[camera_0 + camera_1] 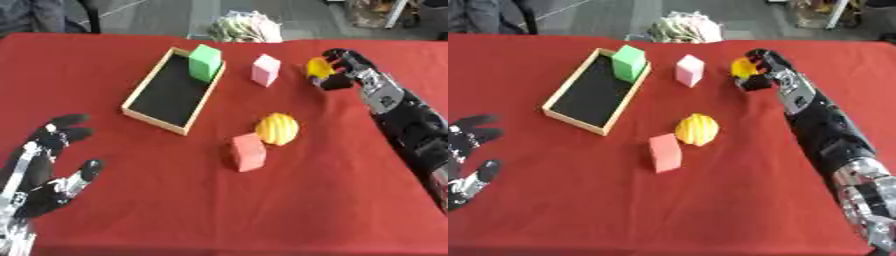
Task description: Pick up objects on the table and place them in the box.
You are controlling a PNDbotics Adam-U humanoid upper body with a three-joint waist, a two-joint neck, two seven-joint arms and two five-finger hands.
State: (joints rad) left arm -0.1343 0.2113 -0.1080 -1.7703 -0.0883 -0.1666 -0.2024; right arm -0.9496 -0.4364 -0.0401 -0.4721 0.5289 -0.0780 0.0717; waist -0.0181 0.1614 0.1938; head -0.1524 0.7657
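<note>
My right hand (343,70), upper right, curls its fingers around a small yellow thing (318,68), half hidden and hard to identify. My left hand (48,165) hangs open lower left. The box (154,119) holds a green block (204,62).

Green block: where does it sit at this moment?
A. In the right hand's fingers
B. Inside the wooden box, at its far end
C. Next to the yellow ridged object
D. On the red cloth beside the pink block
B. The green block stands within the wooden box, at the end farthest from the robot, while the right hand curls round a small yellow object.
</note>
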